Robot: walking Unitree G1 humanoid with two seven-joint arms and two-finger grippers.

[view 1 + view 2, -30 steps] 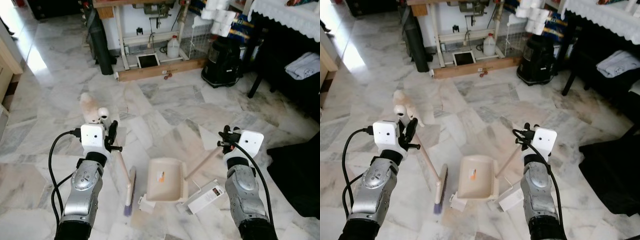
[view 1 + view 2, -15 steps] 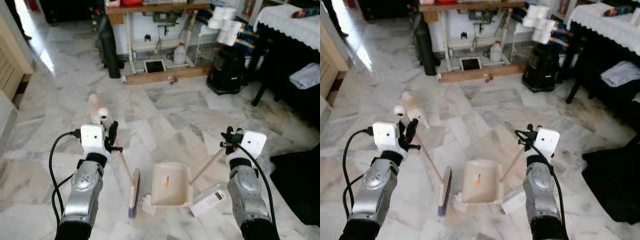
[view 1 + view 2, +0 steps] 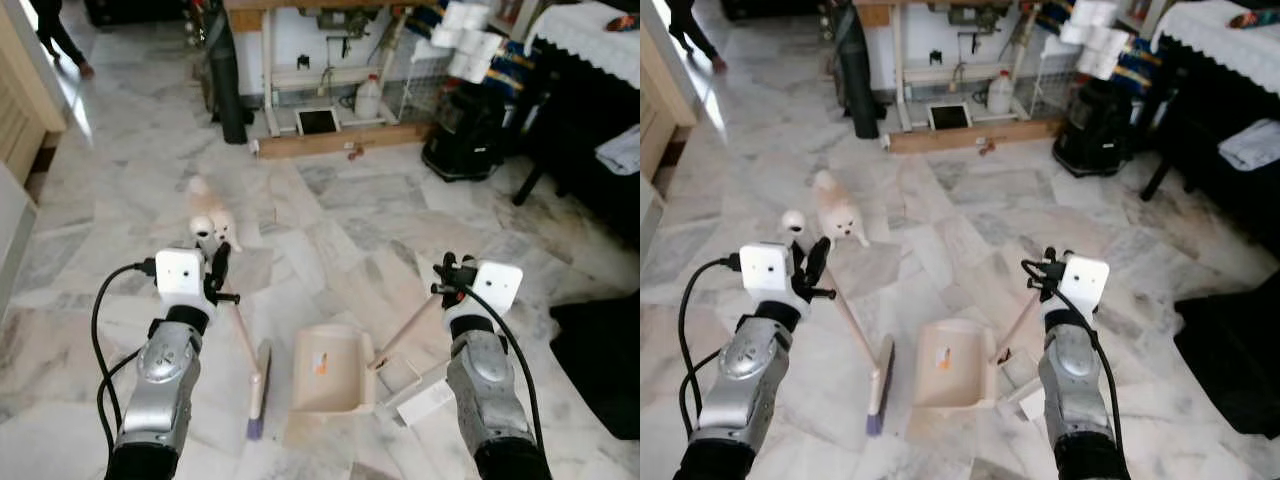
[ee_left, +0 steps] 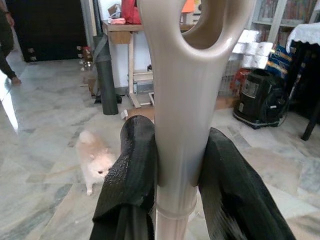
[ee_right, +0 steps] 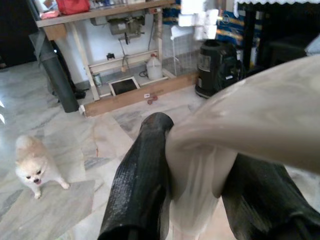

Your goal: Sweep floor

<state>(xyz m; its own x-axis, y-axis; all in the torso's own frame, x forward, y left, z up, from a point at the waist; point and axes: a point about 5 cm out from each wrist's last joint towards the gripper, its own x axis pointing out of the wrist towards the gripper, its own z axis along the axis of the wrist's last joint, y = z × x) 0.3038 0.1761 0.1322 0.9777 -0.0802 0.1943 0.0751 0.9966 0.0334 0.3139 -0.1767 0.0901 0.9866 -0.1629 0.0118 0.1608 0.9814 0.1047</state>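
Note:
My left gripper [image 3: 222, 276] is shut on the beige handle of a broom [image 3: 243, 335]. The broom head [image 3: 257, 392] rests on the marble floor in front of me. In the left wrist view the black fingers [image 4: 131, 170] clamp the handle [image 4: 180, 115] from both sides. My right gripper [image 3: 446, 281] is shut on the long handle [image 3: 412, 325] of a beige dustpan [image 3: 330, 370]. The pan lies flat on the floor just right of the broom head. The right wrist view has the fingers [image 5: 142, 185] pressed around that handle [image 5: 200, 165].
A small cream dog [image 3: 837, 210] stands on the floor just beyond my left gripper. A white carton [image 3: 426, 401] lies right of the dustpan. A workbench [image 3: 320, 60], a black appliance [image 3: 465, 135] and a dark table [image 3: 590, 80] line the far side. A person's legs [image 3: 55, 35] show at the far left.
The camera has shifted. The dog has come a little closer to my left arm and turned to face me. A person has walked into the far left. Both grips are unchanged.

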